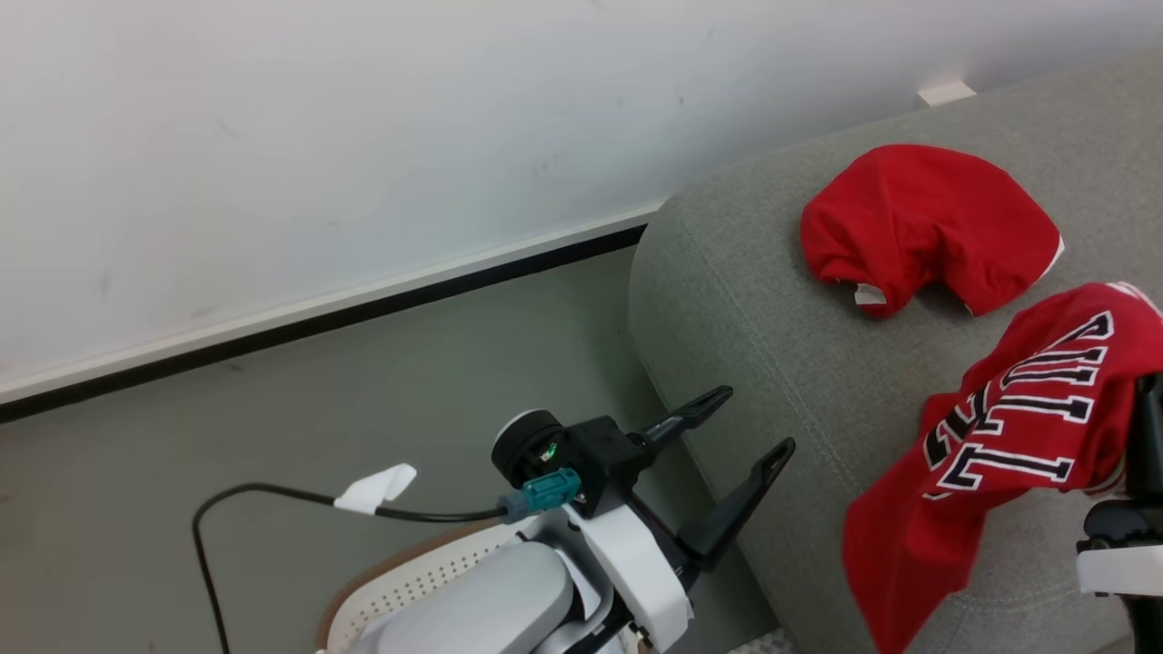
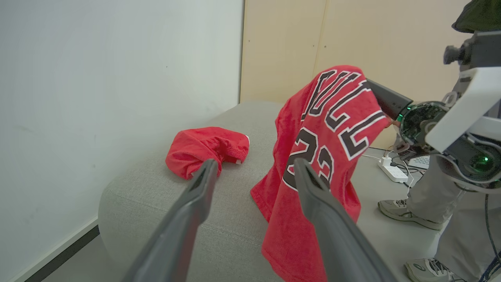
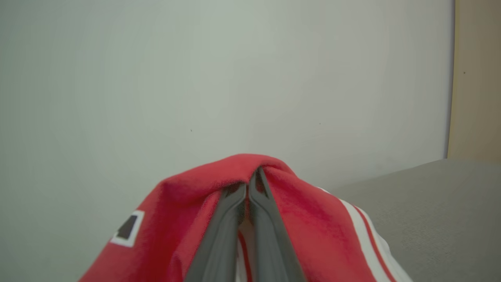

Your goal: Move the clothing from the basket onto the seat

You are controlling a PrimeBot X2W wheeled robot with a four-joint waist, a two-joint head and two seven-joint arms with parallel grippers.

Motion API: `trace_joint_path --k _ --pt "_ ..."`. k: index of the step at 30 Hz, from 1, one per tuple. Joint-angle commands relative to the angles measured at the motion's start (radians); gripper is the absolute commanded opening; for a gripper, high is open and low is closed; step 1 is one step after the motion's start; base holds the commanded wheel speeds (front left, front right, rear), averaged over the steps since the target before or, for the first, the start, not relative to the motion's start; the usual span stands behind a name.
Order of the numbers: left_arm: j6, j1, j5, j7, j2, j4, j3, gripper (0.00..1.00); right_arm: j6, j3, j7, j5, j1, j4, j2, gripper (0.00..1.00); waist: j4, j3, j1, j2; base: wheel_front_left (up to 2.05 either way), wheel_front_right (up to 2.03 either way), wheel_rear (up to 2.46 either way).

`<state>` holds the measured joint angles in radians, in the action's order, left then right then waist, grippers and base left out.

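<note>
**Numbered jersey hanging from the shut right gripper over the sofa**

Head view: the left gripper [image 1: 756, 420] is hovering above the floor beside the sofa [image 1: 754, 300], its two fingers spread wide and holding nothing. Below it, the perforated wall and brown rim of the basket [image 1: 409, 581] are showing behind the pale forearm. A crumpled red garment [image 1: 927, 227] is lying on the sofa's top. Near it, the numbered jersey [image 1: 1018, 427] is hanging from the right arm [image 1: 1122, 545] at the picture's edge, its lower end trailing down over the sofa's front.

Left wrist view: the jersey is draping over one dark finger [image 2: 387, 101] of the other arm and dangling at the sofa's front; whether it is touching the upholstery, I cannot tell. A person's shoe [image 2: 407, 213] is standing on the floor beyond.

Right wrist view: the right gripper [image 3: 252, 178] is showing its fingers pressed together, red cloth gathering at the tips and falling over both sides.
</note>
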<state>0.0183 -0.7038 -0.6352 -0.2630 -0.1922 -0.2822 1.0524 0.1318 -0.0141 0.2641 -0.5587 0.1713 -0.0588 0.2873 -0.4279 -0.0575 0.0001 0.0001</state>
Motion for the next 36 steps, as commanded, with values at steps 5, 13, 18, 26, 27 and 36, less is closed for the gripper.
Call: trace_joint_path --k 5,13,18,26,27,36 --pt "-0.013 0.01 0.019 -0.002 0.005 -0.012 -0.002 1.0 -0.002 0.052 0.0 -0.008 0.012 0.024 0.008 0.0 -0.006 -0.033 -0.0001 -0.0001 0.0 0.0 0.0" --pt "-0.018 -0.038 0.048 -0.001 -0.014 0.009 -0.016 1.0 -0.002 0.177 0.0 -0.095 0.119 0.01 0.045 0.0 0.044 -0.155 -0.0001 -0.0001 0.0 0.0 0.0" --pt "-0.023 -0.074 0.063 0.014 -0.046 0.029 -0.019 1.0 -0.002 0.261 0.0 -0.105 0.205 -0.063 0.102 0.0 0.102 -0.267 -0.0001 -0.0001 0.0 0.0 0.0" --pt "-0.015 -0.127 0.077 0.037 -0.103 0.07 -0.042 1.0 -0.002 0.391 -0.004 -0.06 0.333 -0.27 0.208 0.0 0.19 -0.425 -0.0001 -0.0001 0.0 0.0 0.0" --pt "-0.013 -0.131 0.077 0.037 -0.108 0.075 -0.046 1.0 -0.002 0.387 -0.01 -0.042 0.35 -0.305 0.22 0.0 0.198 -0.44 -0.0001 -0.0001 0.0 0.0 0.0" --pt "-0.013 -0.169 0.085 0.031 -0.123 0.097 -0.062 1.0 -0.002 0.288 -0.161 0.162 0.46 -0.639 0.312 0.0 0.26 -0.536 -0.0001 -0.0001 0.0 0.0 0.0"
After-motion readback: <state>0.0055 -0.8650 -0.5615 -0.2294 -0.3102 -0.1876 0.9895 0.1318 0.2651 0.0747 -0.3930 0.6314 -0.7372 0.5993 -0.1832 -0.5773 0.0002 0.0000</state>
